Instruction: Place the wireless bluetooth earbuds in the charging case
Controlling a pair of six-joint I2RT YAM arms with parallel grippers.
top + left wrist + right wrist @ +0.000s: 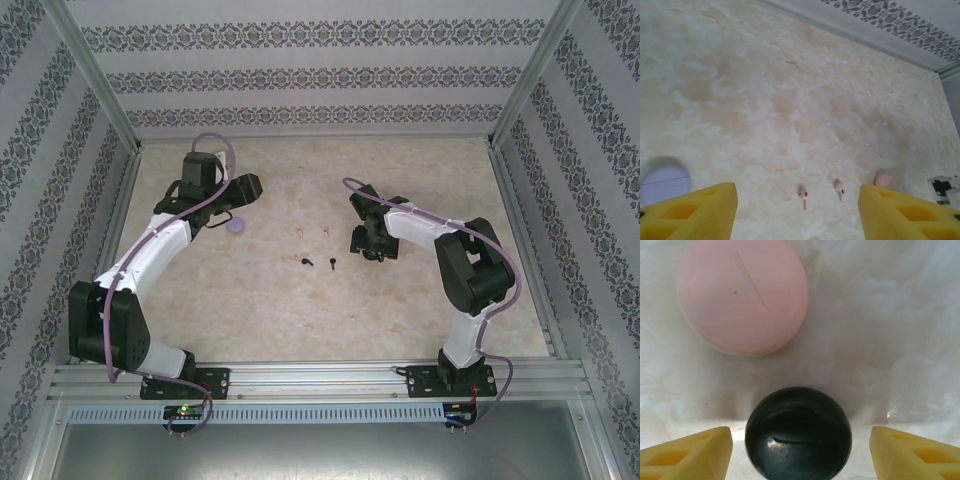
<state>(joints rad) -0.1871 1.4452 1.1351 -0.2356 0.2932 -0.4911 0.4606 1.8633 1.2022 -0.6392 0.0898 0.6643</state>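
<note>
Two pale pink earbuds (pixel 803 196) (pixel 839 188) lie on the table just ahead of my open left gripper (pixel 797 217), with nothing between its yellow fingers. From above, the pink pair (pixel 314 236) sits mid-table with two black earbuds (pixel 307 262) (pixel 330 264) just nearer. A closed black round case (pixel 798 432) rests between the spread fingers of my open right gripper (pixel 800 455), untouched by them. A closed pink round case (pixel 742 295) lies beyond it. The light purple earbuds are out of view.
A closed light purple round case (pixel 237 226) sits below the left gripper (pixel 245 188), at the left edge of the left wrist view (pixel 665 184). The pink case (pixel 886 181) peeks from behind the left gripper's right finger. Patterned walls enclose the marbled table (pixel 300 310).
</note>
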